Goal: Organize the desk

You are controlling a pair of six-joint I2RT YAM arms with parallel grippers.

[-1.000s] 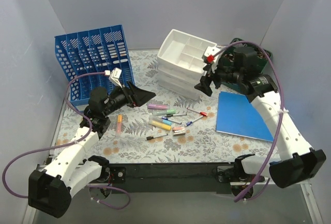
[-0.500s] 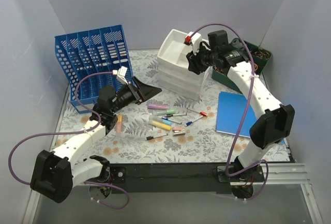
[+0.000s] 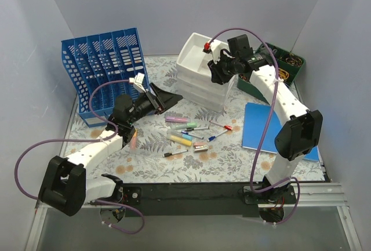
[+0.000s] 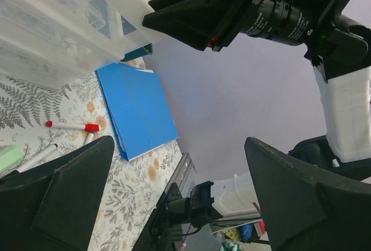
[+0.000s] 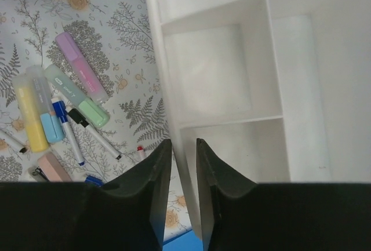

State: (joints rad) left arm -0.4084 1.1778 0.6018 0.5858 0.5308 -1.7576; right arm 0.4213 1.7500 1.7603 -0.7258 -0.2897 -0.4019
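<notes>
While you look down from the top camera, the desk fills the middle of the scene. Its long axis runs from 9 o'clock to 3 o'clock, and its black front rail lies along the 6 o'clock edge, facing the arm bases.

Your left gripper hangs above the print just at 10 o'clock from the centre, pointing toward 3 o'clock. In its wrist view the left gripper is spread wide, with nothing between the fingers.

Your right gripper is over the white tray stack at 1 o'clock. From its wrist camera the right gripper is drawn to a narrow slit. The wall of the top tray lines up with that slit, but you cannot tell whether the fingers pinch it.

Loose pens and highlighters lie scattered at the centre. The blue notebook lies flat at 3 o'clock, and the blue file rack stands at 10 o'clock.
</notes>
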